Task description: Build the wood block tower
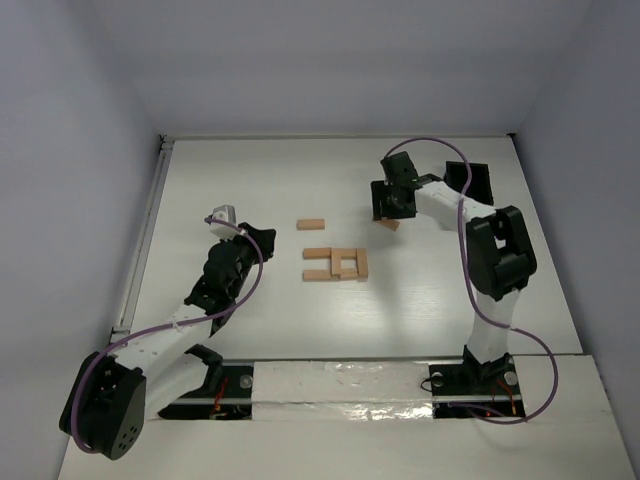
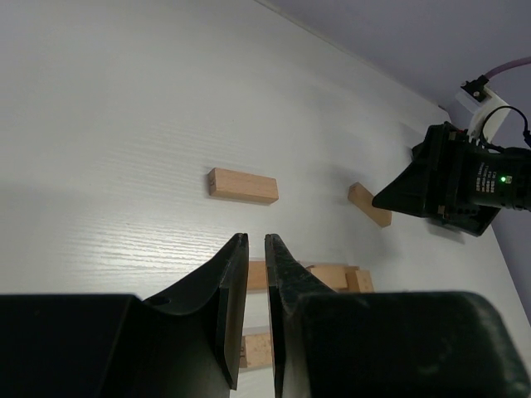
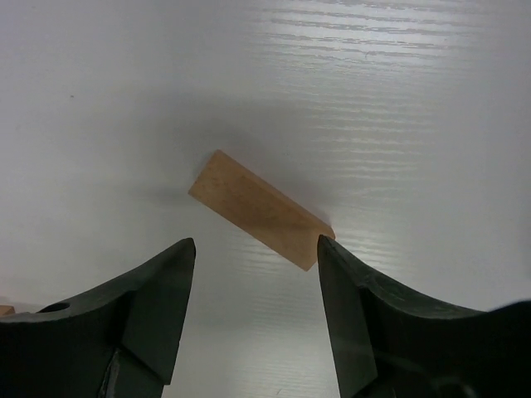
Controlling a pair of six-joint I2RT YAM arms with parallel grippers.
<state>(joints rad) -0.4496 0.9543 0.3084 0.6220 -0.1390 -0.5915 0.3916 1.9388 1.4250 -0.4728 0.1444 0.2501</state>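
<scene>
**Bench** (image 1: pixel 250 180): one, white, carrying everything listed below.

**Arms:** two, the left arm (image 1: pixel 170 335) and the right arm (image 1: pixel 495 255), both mounted at the near edge.

**Black box** (image 1: pixel 478 180): one, at the far right, partly hidden behind the right arm.

**Hands:** two.
- The left hand (image 2: pixel 255 240) is clenched almost closed on nothing (a thin slit shows between its fingers). It sits left of the blocks and points toward them.
- The right hand (image 3: pixel 255 245) is released, fingers spread wide, hovering above one block.

**Wood blocks:** light tan, all on the bench.
- The cluster (image 1: pixel 337 264) lies at the centre, several blocks touching (exact count unclear).
- One lone block (image 1: pixel 312 225) lies just beyond the cluster, apart from it.
- One skewed block (image 3: pixel 261 209) lies flat under the right hand, untouched.
</scene>
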